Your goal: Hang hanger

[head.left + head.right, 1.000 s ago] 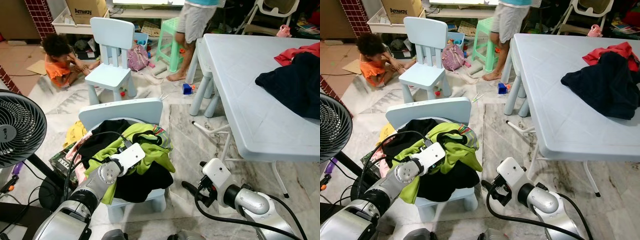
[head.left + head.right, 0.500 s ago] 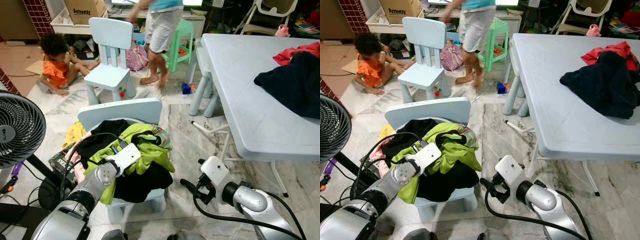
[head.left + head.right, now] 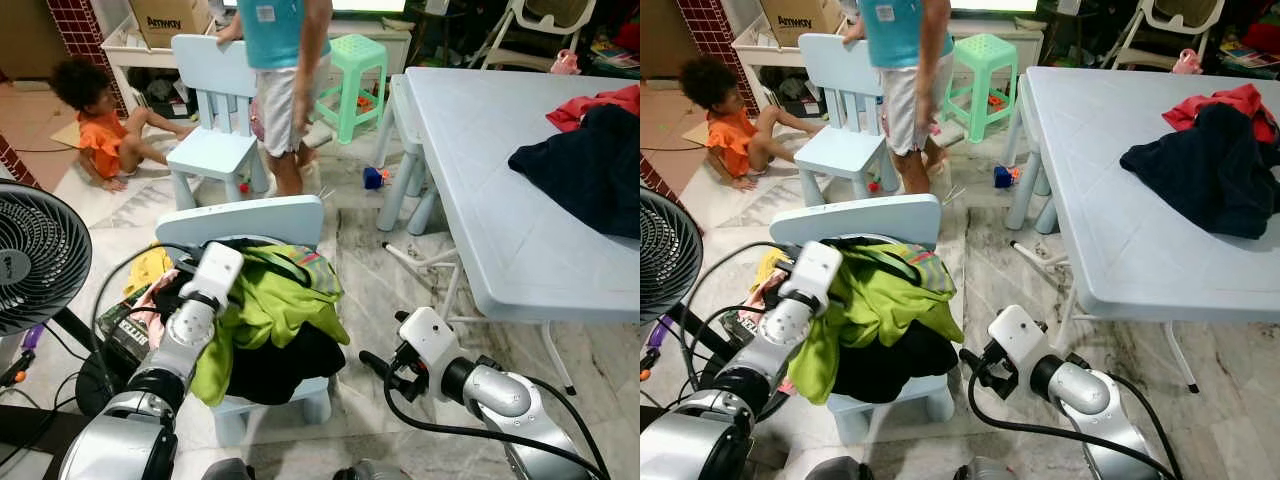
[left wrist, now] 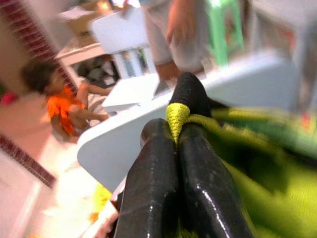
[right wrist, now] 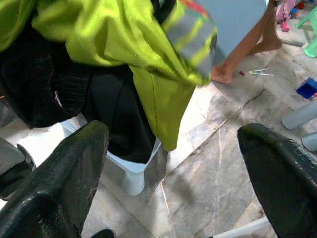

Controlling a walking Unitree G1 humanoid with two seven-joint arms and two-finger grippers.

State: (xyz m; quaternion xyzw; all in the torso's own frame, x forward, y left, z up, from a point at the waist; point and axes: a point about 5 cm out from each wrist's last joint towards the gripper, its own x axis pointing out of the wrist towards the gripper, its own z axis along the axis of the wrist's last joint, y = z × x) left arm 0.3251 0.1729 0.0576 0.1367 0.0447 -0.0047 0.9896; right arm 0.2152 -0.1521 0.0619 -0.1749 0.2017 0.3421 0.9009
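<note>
Left pincer [image 4: 176,134] nips a fold of the lime-green garment [image 3: 265,300] heaped on the pale blue chair [image 3: 245,220].
No hanger can be made out in the heap. Right pincer [image 5: 168,173] hangs low beside the chair over the floor, fingers spread wide, holding nothing.

My black fingers [image 4: 168,188] pinch lime-green cloth [image 3: 265,305] heaped over black clothes [image 3: 275,365] on a pale blue chair [image 3: 245,218]. Upper right of the frame, a navy garment [image 3: 585,165] and red one [image 3: 595,105] lie on the pale blue table [image 3: 470,150]. A mint-green stool [image 3: 350,60] stands at upper centre.
</note>
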